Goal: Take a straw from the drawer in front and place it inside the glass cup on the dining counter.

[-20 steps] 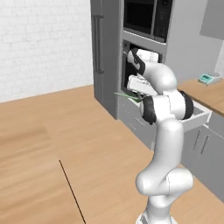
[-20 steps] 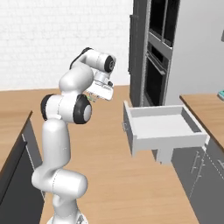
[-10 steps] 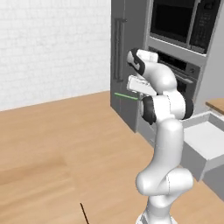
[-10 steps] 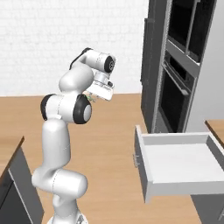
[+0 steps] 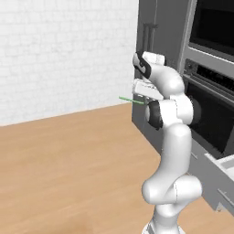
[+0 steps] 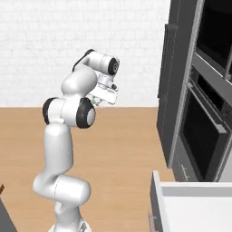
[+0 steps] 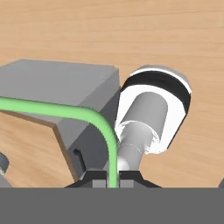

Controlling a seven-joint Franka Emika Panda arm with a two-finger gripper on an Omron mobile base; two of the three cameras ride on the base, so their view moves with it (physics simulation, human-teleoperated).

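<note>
My gripper (image 5: 142, 101) is shut on the straw (image 5: 130, 99), a thin bright green stick that juts out to the left at chest height in front of the arm. From the right base view the gripper (image 6: 95, 103) sits under the folded wrist, with a bit of green at its tips. In the hand view the straw (image 7: 65, 110) rises from between the fingertips (image 7: 97, 176) and bends off to the left; the gripper (image 7: 113, 177) pinches it. The drawer (image 6: 157, 199) stands pulled out at the lower right, its pale inside bare. The glass cup and the dining counter are out of view.
A tall dark-grey cabinet (image 5: 153, 50) and a stack of black-glass oven doors (image 6: 204, 131) rise on the right, close to the arm. A corner of the drawer (image 5: 226, 165) shows under the ovens. Light wooden floor (image 5: 68, 160) spreads left, up to a white brick wall (image 6: 68, 41).
The whole picture has shifted: the base has moved, so ovens, cabinet and drawer slid right in both base views. The arm keeps its folded pose with the straw still gripped.
</note>
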